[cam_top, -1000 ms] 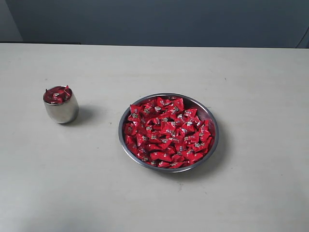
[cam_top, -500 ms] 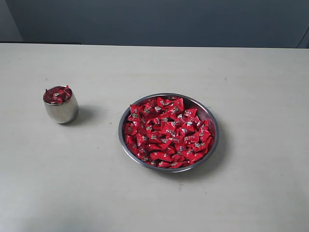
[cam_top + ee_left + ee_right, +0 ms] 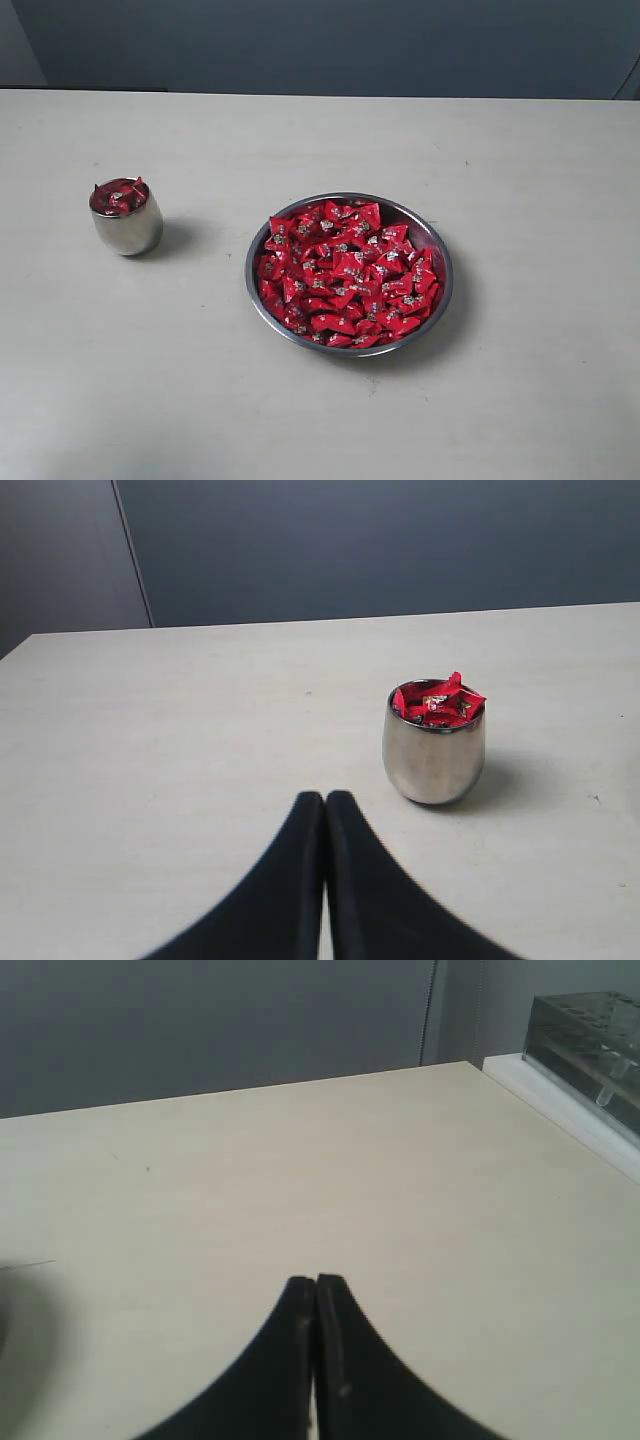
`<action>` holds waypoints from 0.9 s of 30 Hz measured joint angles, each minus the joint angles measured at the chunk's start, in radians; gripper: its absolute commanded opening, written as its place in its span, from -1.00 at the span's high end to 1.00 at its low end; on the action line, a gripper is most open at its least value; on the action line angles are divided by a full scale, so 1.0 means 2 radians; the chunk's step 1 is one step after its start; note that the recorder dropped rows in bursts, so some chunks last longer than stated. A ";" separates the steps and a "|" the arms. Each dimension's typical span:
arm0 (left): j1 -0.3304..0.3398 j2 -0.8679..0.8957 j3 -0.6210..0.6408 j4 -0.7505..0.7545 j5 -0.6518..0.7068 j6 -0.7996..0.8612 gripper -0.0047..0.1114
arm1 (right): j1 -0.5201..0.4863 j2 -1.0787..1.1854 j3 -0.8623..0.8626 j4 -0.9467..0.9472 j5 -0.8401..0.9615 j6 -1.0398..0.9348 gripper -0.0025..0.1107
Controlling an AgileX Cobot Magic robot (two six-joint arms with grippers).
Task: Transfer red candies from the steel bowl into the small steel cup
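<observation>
- Two grippers show, each with its jaws pressed together and nothing between them. The left gripper point(image 3: 325, 800) and the right gripper point(image 3: 316, 1282) both hang over bare table point(image 3: 300, 140). Neither appears in the exterior view, so both seem parked clear of the work.
- The small steel cup point(image 3: 434, 765) stands upright ahead of the left gripper, near it and a little off its line. Red candies point(image 3: 438, 702) fill the cup to the rim, and a few crimped ends poke above it.
- A cup this full suggests the task is close to finished or already done, which would explain why no candy is being carried.
- The steel bowl point(image 3: 449, 285) barely shows at the left edge of the right wrist view. The exterior view puts it well apart from the cup, on the right arm's side. A thick layer of candies covers nearly all of its floor.
- Ahead of the right gripper lies open tabletop. Beyond that, past the table's edge, sits a clear plastic rack point(image 3: 590, 1030), well apart from the gripper and out of any likely path.
- Nothing stands between the left gripper and the cup, or between cup and bowl.
- The likely trouble is the heap itself, since another candy dropped on it would probably slide off. A nudge could also tip the round-sided cup.
</observation>
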 measured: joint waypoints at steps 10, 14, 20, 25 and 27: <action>0.000 0.000 0.000 0.000 0.000 0.000 0.91 | 0.000 0.000 0.000 0.007 0.000 0.000 0.97; 0.000 0.000 0.000 0.000 0.000 0.000 0.91 | 0.000 0.000 0.000 0.010 0.001 0.000 0.97; 0.000 0.000 0.000 0.000 0.000 0.000 0.91 | 0.000 0.000 0.000 0.010 0.001 0.000 0.97; 0.000 0.000 0.000 0.000 0.000 0.000 0.91 | 0.000 0.000 0.000 0.010 0.001 0.000 0.97; 0.000 0.000 0.000 0.000 0.000 0.000 0.91 | 0.000 0.000 0.000 0.010 0.001 0.000 0.97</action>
